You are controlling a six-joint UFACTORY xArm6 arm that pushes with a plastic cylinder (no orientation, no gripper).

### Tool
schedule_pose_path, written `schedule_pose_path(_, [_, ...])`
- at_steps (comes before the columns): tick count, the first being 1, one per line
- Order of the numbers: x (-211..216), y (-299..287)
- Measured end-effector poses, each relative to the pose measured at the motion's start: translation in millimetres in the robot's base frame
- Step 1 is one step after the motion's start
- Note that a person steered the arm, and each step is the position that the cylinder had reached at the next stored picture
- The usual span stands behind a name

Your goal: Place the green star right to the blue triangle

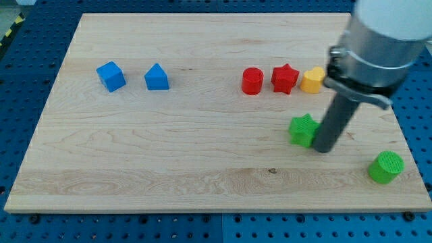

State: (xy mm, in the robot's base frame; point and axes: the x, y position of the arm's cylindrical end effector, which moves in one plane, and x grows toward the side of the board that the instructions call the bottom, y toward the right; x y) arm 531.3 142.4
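Pale wood makes up the surface (202, 155), set on a blue pegboard base (20, 81). Toward ten o'clock sit a blue cube (111, 75) and the blue triangle (156, 77) just beside it. At one o'clock a red cylinder (252, 81), red star (285, 78) and yellow block (312, 80) line up; a green cylinder (386, 167) lies at four o'clock. No pincer here: my tip (323, 149) holds nothing, touching the green star (304, 129) at the star's three o'clock.
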Motion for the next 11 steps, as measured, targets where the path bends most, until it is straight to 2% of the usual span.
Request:
schedule_pose_path(1, [0,-41])
schedule_pose_path(2, [0,-49])
schedule_pose_path(4, [11,-6])
schedule_pose_path(5, [-20,-6])
schedule_pose_path(7, [-48,-61])
schedule_pose_path(11, [-50,-160])
